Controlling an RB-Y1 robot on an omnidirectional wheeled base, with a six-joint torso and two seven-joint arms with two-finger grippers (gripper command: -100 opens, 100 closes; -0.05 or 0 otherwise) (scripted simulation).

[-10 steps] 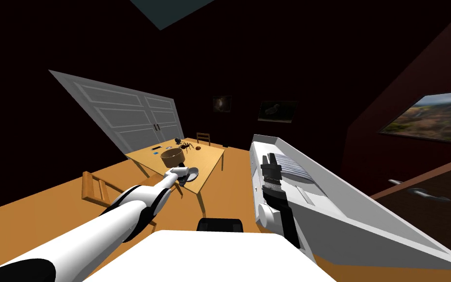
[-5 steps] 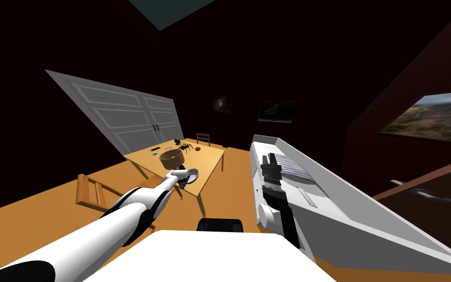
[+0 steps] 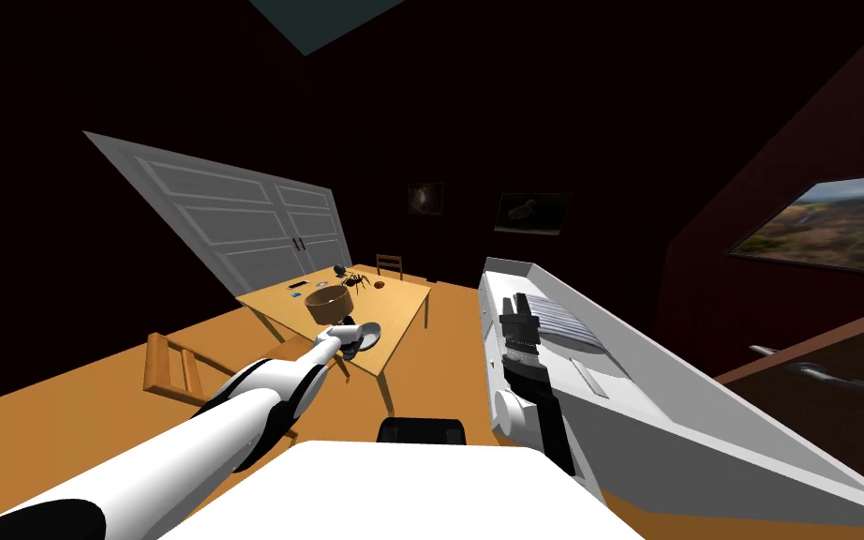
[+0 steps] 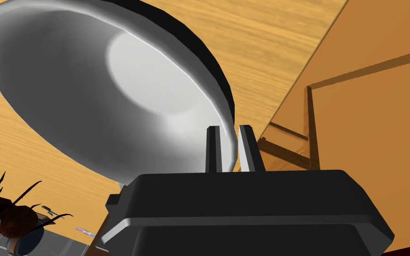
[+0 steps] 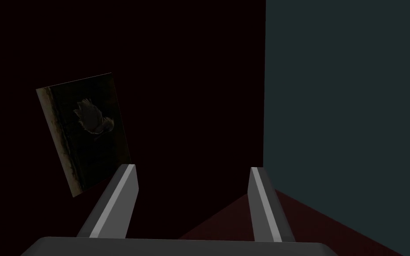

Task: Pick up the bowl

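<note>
The light wooden table stands with open orange floor around it. My left arm stretches straight out to its near edge, where the shallow grey bowl is. The left claw pinches the bowl's rim. The right claw stands spread.

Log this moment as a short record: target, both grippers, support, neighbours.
target: shallow grey round bowl, near the table's front edge
left gripper: shut on the bowl's rim, one finger inside, one outside
right gripper: open, holding nothing
support: light wooden table
lifted clear of table: cannot tell
neighbours: brown round open vessel just behind the bowl; dark spider figure farther back; wooden chair off the table's left side
</note>
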